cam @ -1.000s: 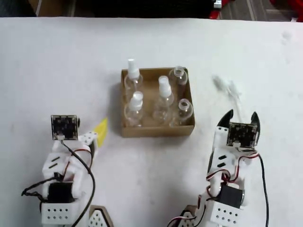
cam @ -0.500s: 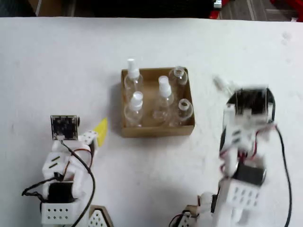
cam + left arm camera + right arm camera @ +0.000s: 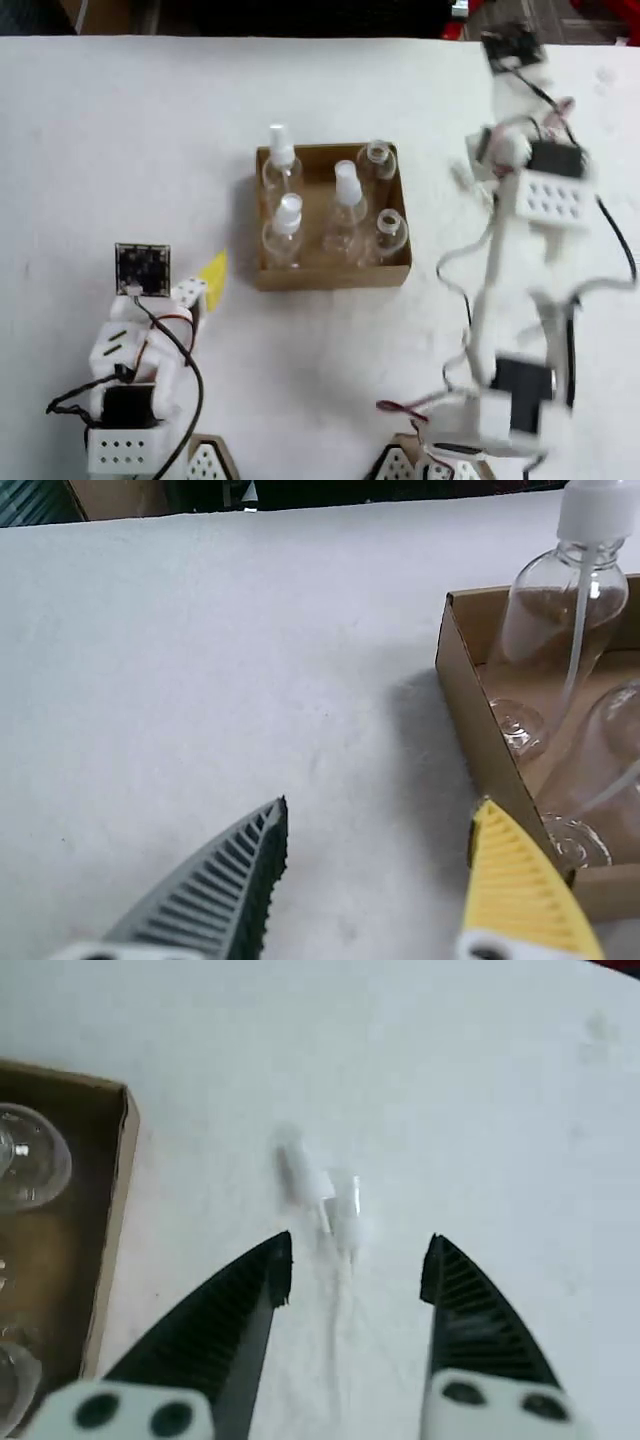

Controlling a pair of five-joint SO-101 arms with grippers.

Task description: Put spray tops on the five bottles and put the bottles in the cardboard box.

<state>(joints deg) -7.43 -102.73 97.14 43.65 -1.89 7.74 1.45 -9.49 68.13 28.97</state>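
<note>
The cardboard box (image 3: 262, 215) sits mid-table with several clear bottles in it. Three carry white spray tops (image 3: 288, 208); two on the box's right side, such as one open-necked bottle (image 3: 390, 226), have bare necks. Loose white spray tops (image 3: 335, 1200) lie on the table right of the box, just beyond my right gripper (image 3: 358, 1243), which hangs open above them. My right arm (image 3: 540, 190) stretches toward the far right of the table. My left gripper (image 3: 382, 806) stays open near the box's front left corner (image 3: 470, 710), holding nothing. Its yellow finger (image 3: 213, 272) points at the box.
The white table (image 3: 120, 130) has free room left of and behind the box. A topped bottle (image 3: 555, 610) stands just inside the box wall nearest my left gripper. Cables trail from the right arm across the table's right side.
My right arm has swung from the front of the table out to the far right, bringing its gripper over the loose spray tops. The left arm has stayed put.
</note>
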